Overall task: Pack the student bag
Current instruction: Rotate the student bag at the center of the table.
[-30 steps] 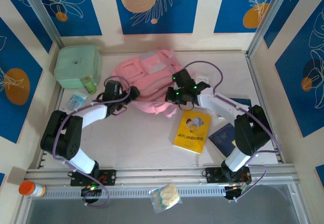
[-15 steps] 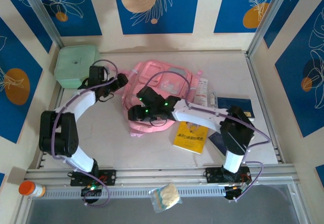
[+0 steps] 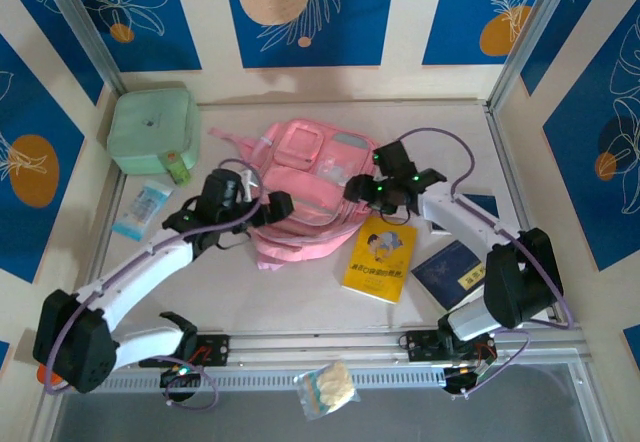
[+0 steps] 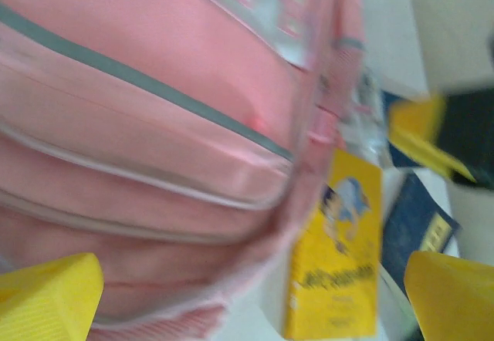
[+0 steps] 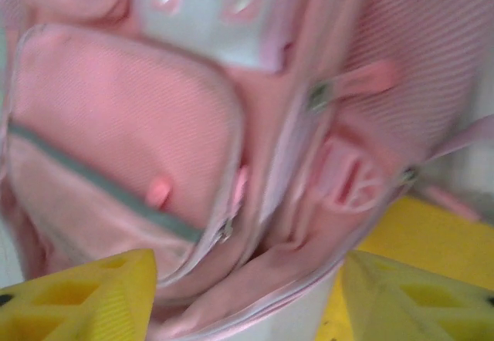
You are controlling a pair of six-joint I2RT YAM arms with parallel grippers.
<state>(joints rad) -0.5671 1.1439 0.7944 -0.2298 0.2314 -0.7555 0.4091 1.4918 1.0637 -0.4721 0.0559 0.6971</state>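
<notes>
The student bag (image 3: 305, 202) lies mid-surface, a soft, puffy pink fabric thing with a ribbed weave and grey-green zip lines. The left pincer (image 3: 272, 206) is at its left edge, spread wide and holding nothing. The right pincer (image 5: 247, 302) is at the bag's right edge, apart too. A glossy yellow book (image 3: 380, 259) lies just beside the bag, with a flat navy booklet (image 3: 450, 274) next to it. A squarish mint-green case (image 3: 152, 130) sits back left.

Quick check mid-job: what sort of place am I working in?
Likely a staged robot test cell: a table boxed in by blue patterned wall panels, an aluminium rail at its near edge, the student bag beside a yellow book.
</notes>
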